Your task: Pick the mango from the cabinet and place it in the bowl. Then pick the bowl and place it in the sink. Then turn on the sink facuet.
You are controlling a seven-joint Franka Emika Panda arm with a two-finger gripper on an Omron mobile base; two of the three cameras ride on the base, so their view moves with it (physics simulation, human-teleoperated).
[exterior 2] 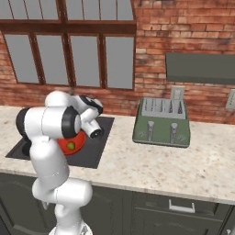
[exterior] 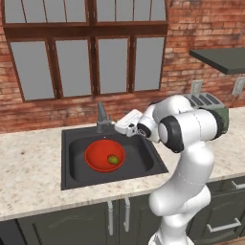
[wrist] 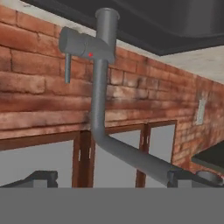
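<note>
Mango (exterior: pixel 113 159) sits in your red bowl (exterior: pixel 98 160), already down in the sink (exterior: pixel 76 143). Just right, your tool (exterior: pixel 116 127) faces the faucet (exterior: pixel 101 117), likely for its lever; whether it's parted, I cannot tell.

The bowl (exterior: pixel 104 155) is glossy red; the mango (exterior: pixel 113 159) in it looks yellow-green, though it is small. The sink (exterior: pixel 72 158) is matte black, the faucet (wrist: pixel 99 87) grey with a red dot. The counter (exterior: pixel 28 167) is speckled beige, the toaster (exterior 2: pixel 160 121) green, the wall (exterior: pixel 191 48) red brick.
</note>
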